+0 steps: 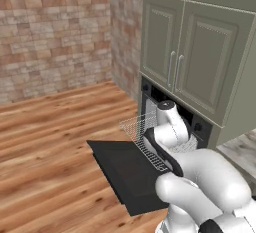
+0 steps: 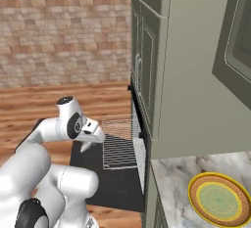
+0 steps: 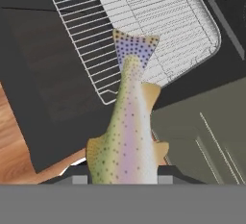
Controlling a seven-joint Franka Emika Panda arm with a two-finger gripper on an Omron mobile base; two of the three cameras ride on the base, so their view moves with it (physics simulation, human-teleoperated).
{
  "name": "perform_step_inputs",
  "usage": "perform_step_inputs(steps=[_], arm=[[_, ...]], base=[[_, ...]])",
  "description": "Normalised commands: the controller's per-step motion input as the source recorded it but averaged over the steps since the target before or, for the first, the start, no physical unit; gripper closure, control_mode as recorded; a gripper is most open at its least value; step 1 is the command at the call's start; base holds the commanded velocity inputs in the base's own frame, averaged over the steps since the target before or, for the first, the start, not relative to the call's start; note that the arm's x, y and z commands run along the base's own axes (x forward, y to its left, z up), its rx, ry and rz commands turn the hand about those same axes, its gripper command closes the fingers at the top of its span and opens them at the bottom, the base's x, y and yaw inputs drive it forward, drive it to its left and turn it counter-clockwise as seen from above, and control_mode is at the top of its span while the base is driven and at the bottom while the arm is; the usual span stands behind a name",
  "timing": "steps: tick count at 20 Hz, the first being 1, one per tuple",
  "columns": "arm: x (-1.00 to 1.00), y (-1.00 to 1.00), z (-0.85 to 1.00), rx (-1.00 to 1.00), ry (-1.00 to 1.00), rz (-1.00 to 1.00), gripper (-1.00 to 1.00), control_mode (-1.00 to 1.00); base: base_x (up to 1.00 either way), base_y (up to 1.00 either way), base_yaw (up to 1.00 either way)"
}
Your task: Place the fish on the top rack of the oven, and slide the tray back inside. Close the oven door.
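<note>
My gripper is shut on the fish, a speckled pale grey-green fish that points away from the hand. Its tail hangs above the near corner of the top rack, a silver wire grid pulled out over the open oven door. In the left base view the rack sticks out of the black oven above the flat-lying door, and my arm covers part of it. In the right base view the hand hovers just left of the rack.
Grey-green cabinets stand above the oven, and another cabinet front lies beside the door. A green plate with an orange and yellow rim sits on the marble counter to the right. Wood floor spreads to the left.
</note>
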Motion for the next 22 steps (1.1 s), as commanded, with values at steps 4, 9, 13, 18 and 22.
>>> perform_step_inputs(steps=[4, 9, 13, 18, 22], arm=[[0.13, 0.00, -0.08, -0.05, 0.01, 0.00, 1.00, -1.00], [0.20, 0.00, -0.13, -0.05, 0.01, 0.00, 1.00, -1.00], [0.31, -0.03, -0.21, -0.03, 0.04, 0.00, 1.00, -1.00], [0.32, -0.12, -0.17, 0.00, 0.07, 0.00, 1.00, -1.00], [0.33, -0.06, -0.11, 0.00, 0.04, 0.00, 1.00, -1.00]], base=[[0.00, 0.00, 0.00], [0.00, 0.00, 0.00], [0.00, 0.00, 0.00], [0.00, 0.00, 0.00], [0.00, 0.00, 0.00]])
